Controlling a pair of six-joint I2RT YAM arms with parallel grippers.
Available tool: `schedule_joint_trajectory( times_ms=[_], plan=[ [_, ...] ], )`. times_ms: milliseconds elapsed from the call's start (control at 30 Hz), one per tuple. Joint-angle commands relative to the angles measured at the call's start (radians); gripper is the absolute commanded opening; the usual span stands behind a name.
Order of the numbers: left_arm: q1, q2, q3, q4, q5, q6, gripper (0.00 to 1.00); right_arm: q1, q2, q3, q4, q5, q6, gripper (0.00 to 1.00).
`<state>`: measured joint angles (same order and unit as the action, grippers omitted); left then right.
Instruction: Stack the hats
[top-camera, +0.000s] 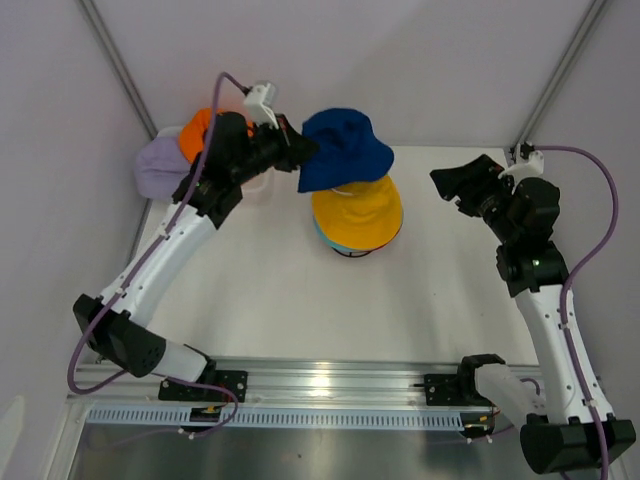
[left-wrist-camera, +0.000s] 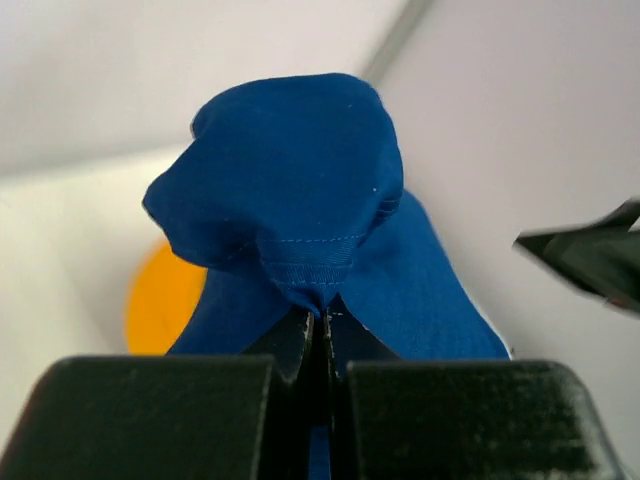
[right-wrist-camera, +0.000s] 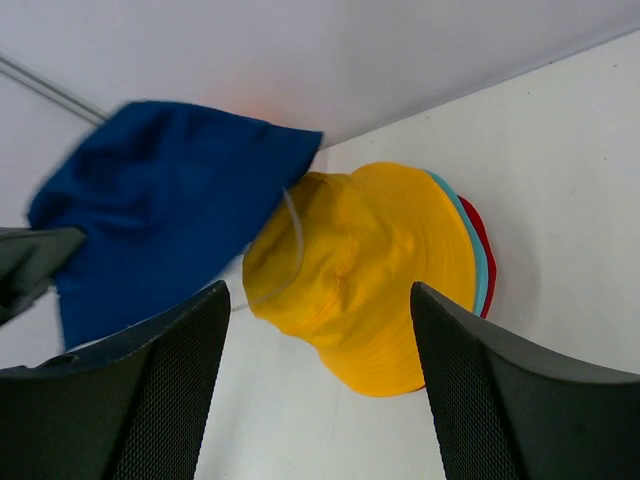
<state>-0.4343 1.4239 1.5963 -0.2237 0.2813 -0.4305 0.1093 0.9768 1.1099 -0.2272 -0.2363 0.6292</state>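
Observation:
My left gripper (top-camera: 297, 152) is shut on the brim of the navy blue hat (top-camera: 345, 148) and holds it in the air over the far edge of the stack; the pinched brim shows in the left wrist view (left-wrist-camera: 300, 200). The stack has the yellow hat (top-camera: 358, 212) on top, with the teal hat (right-wrist-camera: 472, 240) and red hat (right-wrist-camera: 484, 252) under it. The orange hat (top-camera: 198, 130) and lavender hat (top-camera: 158, 168) lie at the far left behind the left arm. My right gripper (top-camera: 452, 182) is open and empty to the right of the stack.
A white basket (top-camera: 256, 184) sits under the left forearm by the orange hat, mostly hidden. Grey walls close in the back and both sides. A metal rail (top-camera: 330, 385) runs along the near edge.

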Motion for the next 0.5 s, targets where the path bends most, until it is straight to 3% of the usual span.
schedule_joint_trajectory(
  times_ms=[0, 200, 467],
  plan=[
    [-0.076, -0.014, -0.070, 0.122, -0.011, -0.047, 0.01, -0.013, -0.075, -0.044, -0.031, 0.019, 0.059, 0.76],
    [-0.205, 0.043, -0.079, 0.107, -0.077, 0.030, 0.01, -0.019, -0.136, -0.114, -0.043, 0.003, 0.082, 0.77],
    [-0.307, 0.040, -0.173, 0.152, -0.275, 0.081, 0.01, -0.017, -0.113, -0.320, 0.202, -0.080, 0.248, 0.77]
  ],
)
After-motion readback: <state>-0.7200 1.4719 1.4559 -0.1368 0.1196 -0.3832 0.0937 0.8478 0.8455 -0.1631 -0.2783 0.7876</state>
